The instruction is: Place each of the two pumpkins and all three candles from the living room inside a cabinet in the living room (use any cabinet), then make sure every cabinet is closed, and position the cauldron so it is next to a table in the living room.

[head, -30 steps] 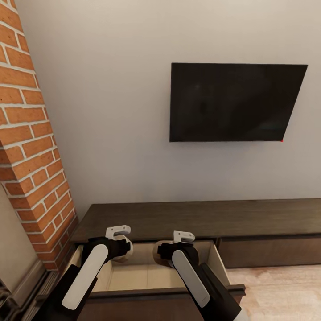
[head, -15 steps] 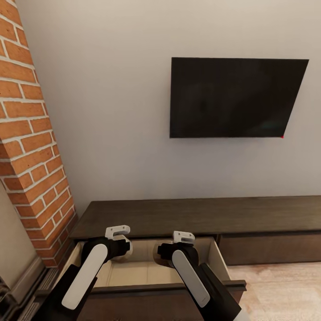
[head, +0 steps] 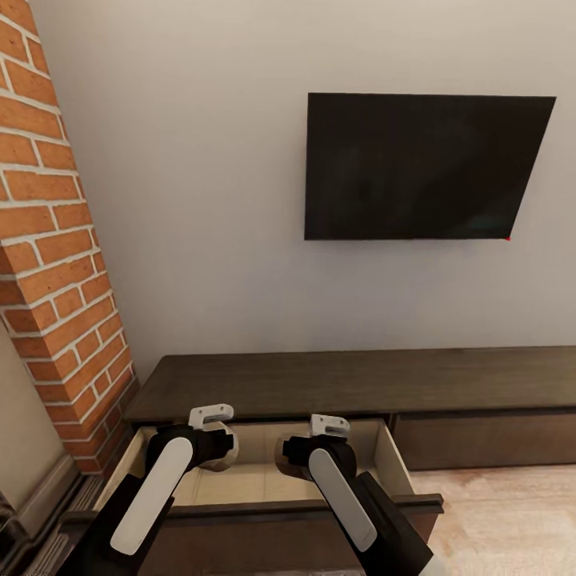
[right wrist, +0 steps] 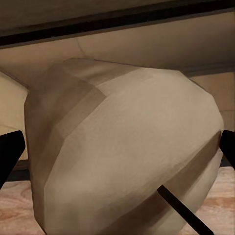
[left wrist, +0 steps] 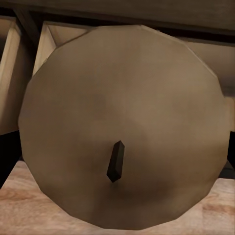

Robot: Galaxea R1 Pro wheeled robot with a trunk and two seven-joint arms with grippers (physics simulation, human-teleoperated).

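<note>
Both arms reached out over the pulled-out drawer [head: 264, 480] of the long dark cabinet [head: 352, 384], which stood against the pale wall under a wall-mounted television [head: 424, 166], with a brick column [head: 56, 264] to the robot's left. The drawer's pale beige inside showed between the two arms, and its dark front edge ran across below them.

The left end effector [head: 222, 448] held a candle [left wrist: 122, 127]; in the left wrist view the grey-beige cylinder faced the camera end-on (its short dark wick plain near the middle), with the open drawer compartments behind it and wooden floor [head: 504, 512] below. In the head view that candle [head: 226, 450] showed as a pale rounded shape at the end effector, above the drawer's inside.

The right end effector [head: 286, 458] was closed on another candle [right wrist: 122, 156], seen in the right wrist view tilted, its wick pointing down to one side and the dark fingers [right wrist: 11, 152] at either flank. In the head view this candle [head: 285, 456] sat over the drawer, well apart from the first.
</note>
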